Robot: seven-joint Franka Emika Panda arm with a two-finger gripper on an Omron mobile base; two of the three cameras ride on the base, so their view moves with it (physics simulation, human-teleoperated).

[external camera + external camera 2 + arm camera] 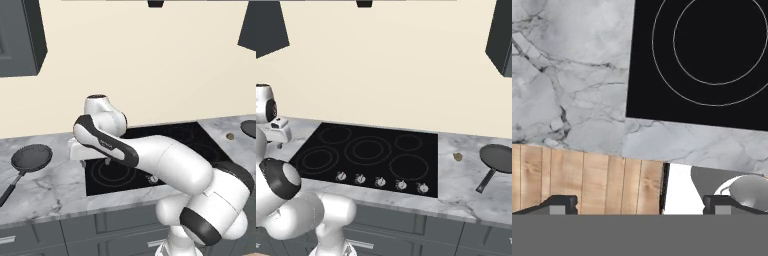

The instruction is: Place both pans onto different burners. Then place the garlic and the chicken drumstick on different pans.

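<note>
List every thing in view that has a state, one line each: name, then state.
Gripper: open, empty, hanging above the counter edge beside the cooktop.
Left pan: upright, empty, on the marble counter left of the cooktop, not on a burner.
Right pan: upright, empty, on the counter right of the cooktop, not on a burner.
Cooktop: bare, nothing on its burners.
Small tan lump: lying on the counter between cooktop and right pan.

black cooktop point(371, 150), grey-veined marble counter point(572, 75)

The arm hides part of the cooktop point(200, 137) in the left base view. The right pan point(499, 158) is cut by the frame edge. The small tan lump point(458, 157) on the table point(456, 185) is too tiny to identify.
</note>
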